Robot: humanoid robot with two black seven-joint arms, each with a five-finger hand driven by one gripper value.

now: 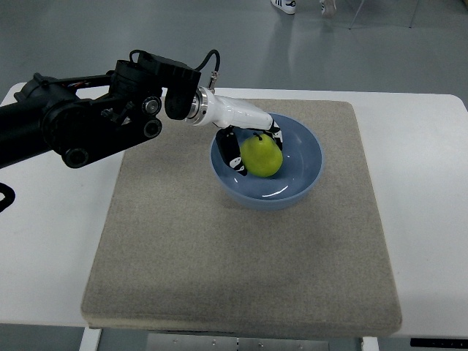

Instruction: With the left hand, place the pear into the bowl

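Observation:
A yellow-green pear (262, 155) is inside the blue bowl (301, 179), toward its left half. My left hand (252, 146) reaches in from the left over the bowl's rim, its white palm above the pear. Its fingers (232, 155) curl down around the pear on both sides, but the hand is not shut on it. I cannot tell whether the pear touches the bowl's bottom. The right arm is out of view.
The bowl stands on a beige mat (241, 248) that covers most of the white table (431, 205). The black left arm (80, 121) stretches across the table's back left. A person's shoes (287, 6) show at the top edge.

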